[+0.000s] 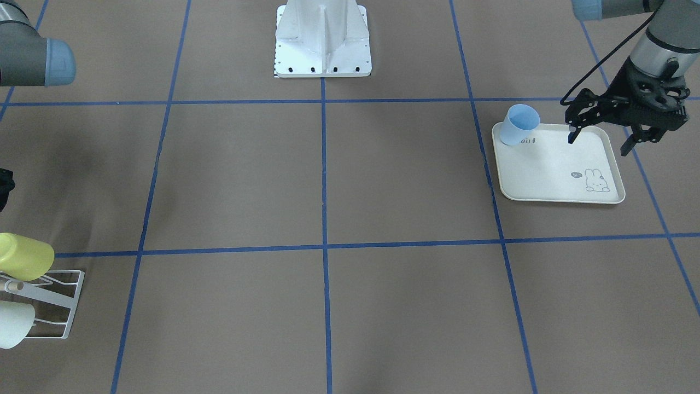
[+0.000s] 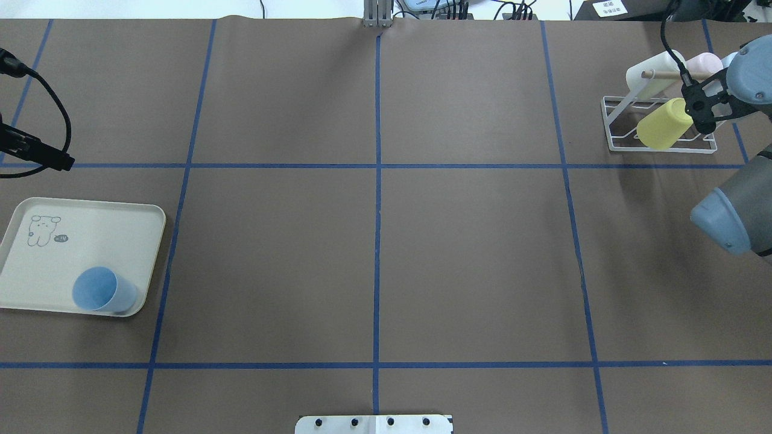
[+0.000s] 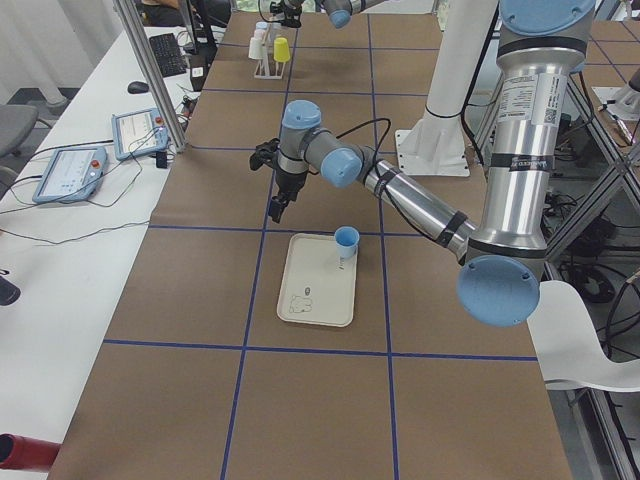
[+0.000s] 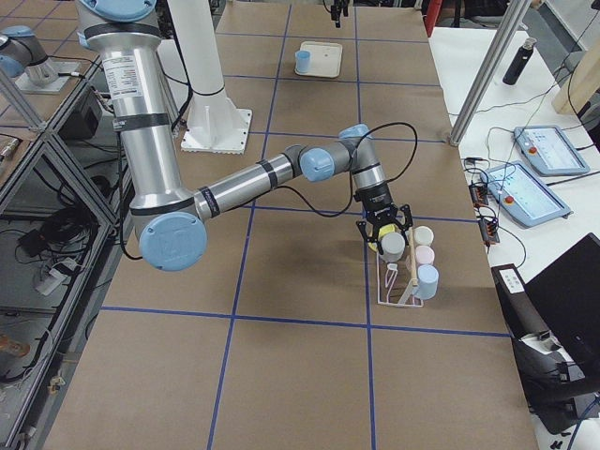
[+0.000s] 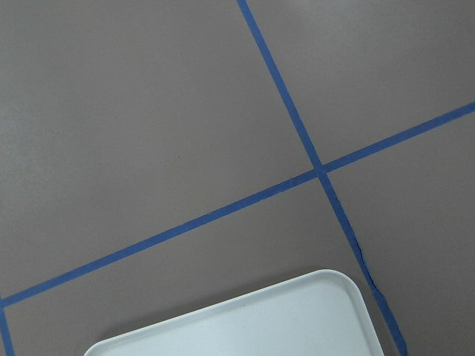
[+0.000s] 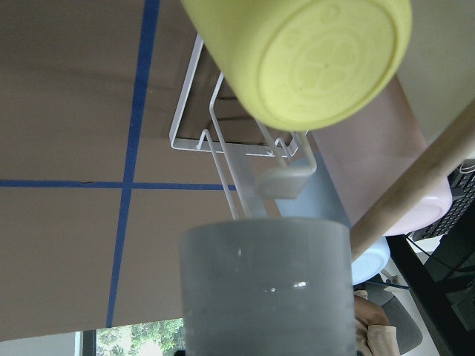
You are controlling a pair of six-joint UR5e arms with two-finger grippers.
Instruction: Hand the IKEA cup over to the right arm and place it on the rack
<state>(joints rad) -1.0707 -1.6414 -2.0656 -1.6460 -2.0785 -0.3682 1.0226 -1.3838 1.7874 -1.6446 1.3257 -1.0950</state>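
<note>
Hovering at the tray's [image 1: 552, 169] edge near its blue cup [image 1: 519, 125], left gripper [image 1: 598, 146] spread wide, empty; right gripper [image 2: 702, 114], well apart from the tray at the rack [image 2: 657, 149], closed on the pale grey cup.

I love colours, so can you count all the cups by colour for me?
Blue: 2, the blue cup on the tray and the light-blue cup on the rack.
Yellow: 1, the yellow cup.
Pink: 1, the pink cup.
Cream: 1, the cream cup.
Pale grey: 1, the pale grey cup.
Total: 6 cups.
</note>
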